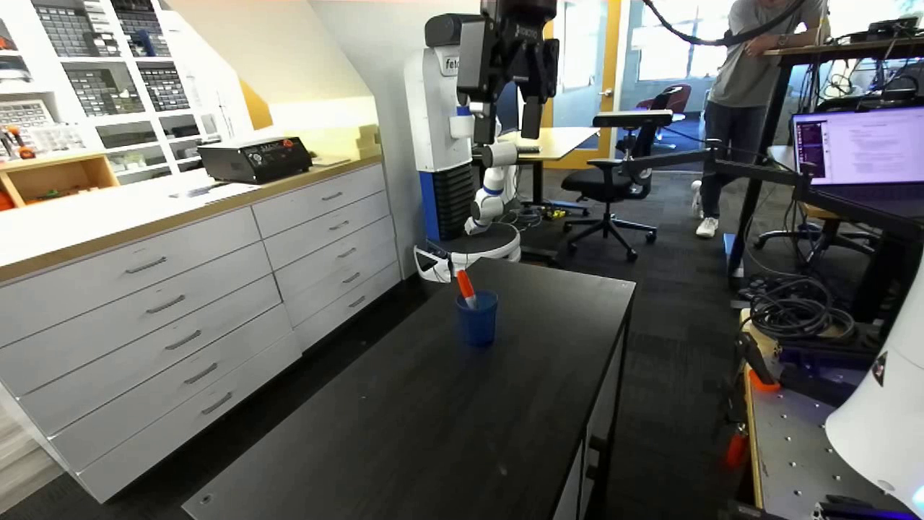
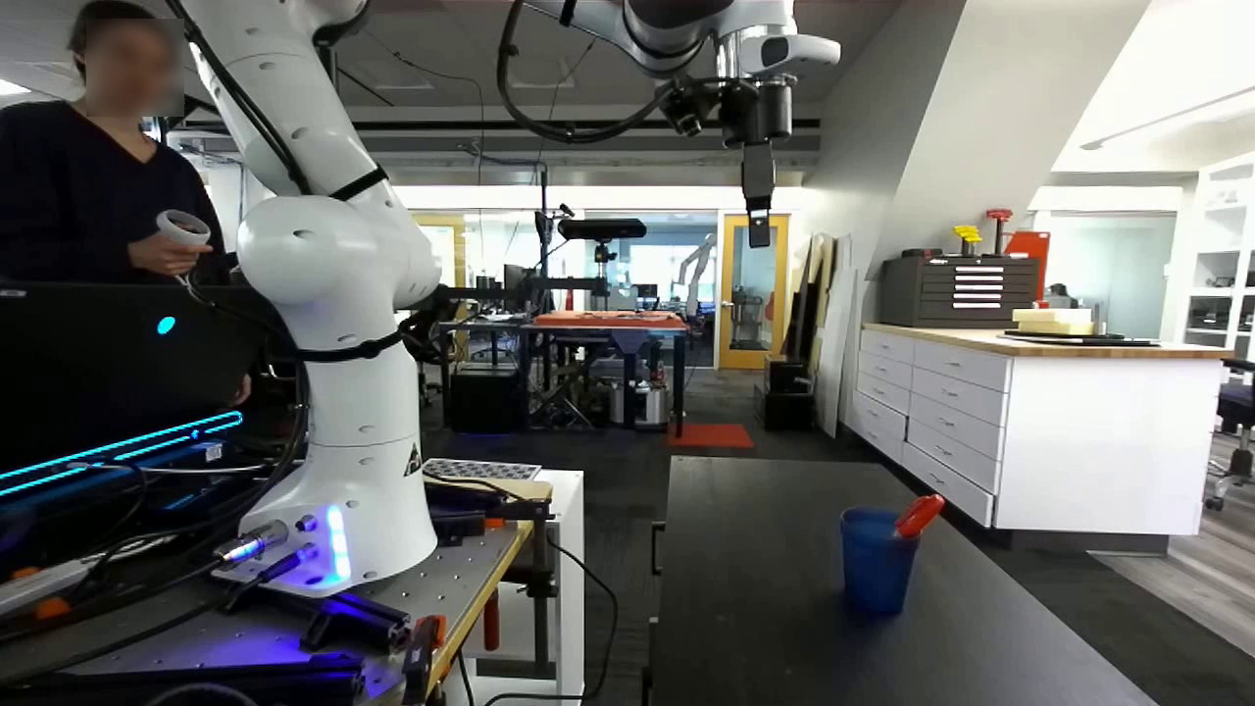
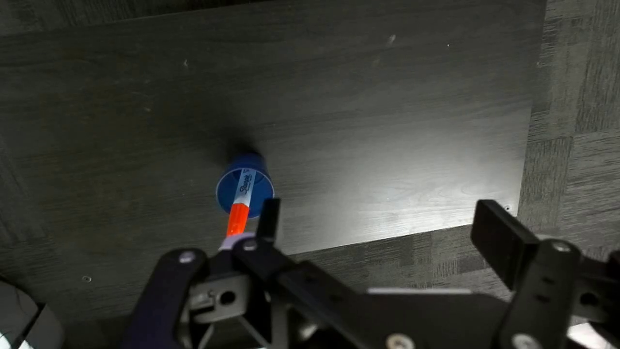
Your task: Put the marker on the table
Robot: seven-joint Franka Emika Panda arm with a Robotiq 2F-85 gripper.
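The marker leans inside the small blue cup, red-orange end up and sticking out over the rim. The marker also shows in an exterior view and in the wrist view, where its white part lies inside the cup. The cup stands upright on the black table. My gripper is open and empty, high above the table. In the wrist view my gripper has its fingers wide apart, with the cup and marker just beyond the left finger.
White drawer cabinets with a light countertop stand along one side of the table. The robot's base sits on a metal bench on the opposite side. A white mobile robot stands past the table's end.
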